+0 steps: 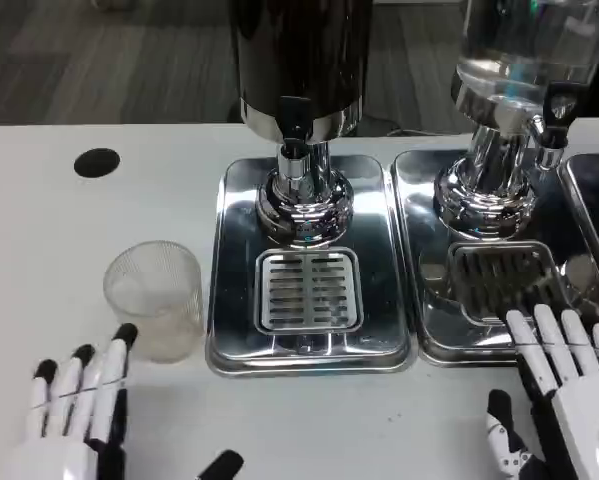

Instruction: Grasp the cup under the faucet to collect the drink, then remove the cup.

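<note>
— where's the cup (pixel 154 297) sitting?

— upright on the white table (pixel 39 240), just left of the middle drip tray (pixel 309 262), not under the faucet (pixel 295 128).

— and the hands?

— left hand (pixel 74 415) hovers near the cup, fingers spread, holding nothing. right hand (pixel 564 395) is at the second tray (pixel 419 260), fingers apart over its edge, nothing held.

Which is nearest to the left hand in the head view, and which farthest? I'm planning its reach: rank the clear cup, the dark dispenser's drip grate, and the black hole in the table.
From the left hand:
1. Clear cup, just above the fingertips, left of the tray.
2. Drip grate, to the right, on the middle tray.
3. Black hole, far back on the tabletop.
</note>
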Controlling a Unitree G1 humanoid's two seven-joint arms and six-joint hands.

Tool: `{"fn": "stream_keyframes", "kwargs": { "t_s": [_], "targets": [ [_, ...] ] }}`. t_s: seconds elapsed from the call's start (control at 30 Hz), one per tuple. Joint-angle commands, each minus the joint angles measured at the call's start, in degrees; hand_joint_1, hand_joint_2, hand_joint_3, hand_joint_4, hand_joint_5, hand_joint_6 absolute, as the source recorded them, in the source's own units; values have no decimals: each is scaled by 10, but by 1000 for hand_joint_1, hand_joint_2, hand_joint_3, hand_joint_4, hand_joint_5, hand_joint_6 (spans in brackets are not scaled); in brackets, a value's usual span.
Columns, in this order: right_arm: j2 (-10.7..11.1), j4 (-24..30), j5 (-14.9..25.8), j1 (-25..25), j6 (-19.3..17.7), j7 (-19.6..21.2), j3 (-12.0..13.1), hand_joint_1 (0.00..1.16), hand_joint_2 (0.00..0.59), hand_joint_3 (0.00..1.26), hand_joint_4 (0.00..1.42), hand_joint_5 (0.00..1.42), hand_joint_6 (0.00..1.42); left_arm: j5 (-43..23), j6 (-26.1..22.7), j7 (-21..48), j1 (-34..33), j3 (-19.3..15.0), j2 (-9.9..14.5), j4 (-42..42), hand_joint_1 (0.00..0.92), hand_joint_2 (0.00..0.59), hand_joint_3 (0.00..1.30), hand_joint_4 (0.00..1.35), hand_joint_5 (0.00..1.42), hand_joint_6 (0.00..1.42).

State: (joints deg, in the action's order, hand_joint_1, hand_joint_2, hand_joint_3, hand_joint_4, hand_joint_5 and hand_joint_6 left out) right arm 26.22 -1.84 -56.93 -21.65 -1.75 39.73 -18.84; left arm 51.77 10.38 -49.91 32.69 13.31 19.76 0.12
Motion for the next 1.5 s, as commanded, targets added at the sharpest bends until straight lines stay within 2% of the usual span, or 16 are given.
{"fn": "stream_keyframes", "kwargs": {
  "t_s": [0.03,0.13,0.27,0.37,0.43,0.7,0.9,1.2,1.5],
  "targets": [
    [1,2,3,-10,0,-2,7,311,540,63,0,0,0,-30,-20,29,-20,-47,-5,-41,0,46,43,0,69,20],
    [1,-1,2,-12,-1,-1,7,308,539,65,0,0,0,-46,-35,82,-52,-74,7,-55,0,41,55,0,76,25],
    [-1,2,6,-16,-3,3,11,305,538,70,0,0,0,-53,-58,137,-91,-96,10,-64,0,36,43,0,78,35],
    [-2,-1,11,-18,-6,2,13,302,538,71,0,0,0,-50,-129,247,-147,-90,13,-50,0,25,0,0,47,30],
    [-2,-5,16,-18,-9,-1,15,301,538,72,0,0,0,-48,-151,279,-167,-88,12,-44,0,24,0,0,45,30],
    [-1,-20,28,-14,-19,2,20,296,537,78,0,0,0,-21,-203,310,-240,-66,8,-33,0,22,8,0,95,77],
    [-2,-29,34,-9,-26,2,24,293,537,95,0,0,0,-17,-229,341,-275,-49,10,-13,0,26,141,8,152,137],
    [-3,-48,45,-2,-37,4,26,290,537,124,0,0,0,-13,-254,364,-291,-27,7,12,0,25,169,52,210,225],
    [-7,-51,45,4,-42,5,23,287,537,166,0,0,0,-18,-265,372,-315,-22,8,31,0,25,160,42,246,280]
  ]
}}
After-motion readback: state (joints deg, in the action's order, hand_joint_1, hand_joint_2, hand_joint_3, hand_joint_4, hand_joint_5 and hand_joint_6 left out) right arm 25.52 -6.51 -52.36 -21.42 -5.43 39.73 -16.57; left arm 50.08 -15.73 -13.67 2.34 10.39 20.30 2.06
